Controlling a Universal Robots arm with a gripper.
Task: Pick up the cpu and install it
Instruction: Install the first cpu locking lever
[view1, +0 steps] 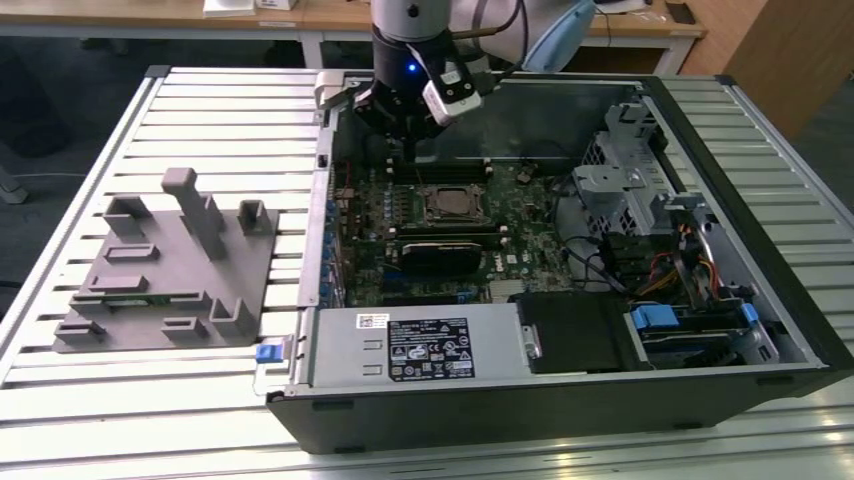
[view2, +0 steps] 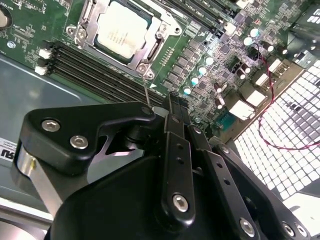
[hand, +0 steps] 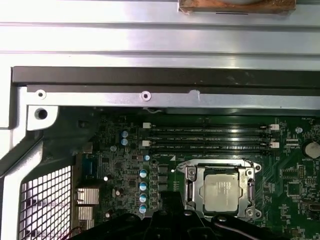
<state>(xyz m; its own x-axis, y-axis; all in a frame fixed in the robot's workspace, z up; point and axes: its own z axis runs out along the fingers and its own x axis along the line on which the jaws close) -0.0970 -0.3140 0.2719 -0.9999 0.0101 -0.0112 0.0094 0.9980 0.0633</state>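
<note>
The cpu (view1: 447, 200) lies flat in the motherboard socket inside the open computer case (view1: 747, 200), its silvery top facing up. Both wrist views show it seated in the metal socket frame, cpu (view2: 122, 27) and cpu (hand: 223, 192). My gripper (view1: 400, 148) hangs above the case's far side, just beyond the socket and over the memory slots. Its black fingers (view2: 172, 117) appear pressed together with nothing between them. The gripper is apart from the cpu and a little above the board.
A grey parts fixture (view1: 167, 270) lies on the slatted table at the exterior view's left. Inside the case are a power supply (view1: 420, 345), drive cages (view1: 627, 190) with cables, memory slots (hand: 210, 137) and a black cooler (view1: 434, 255).
</note>
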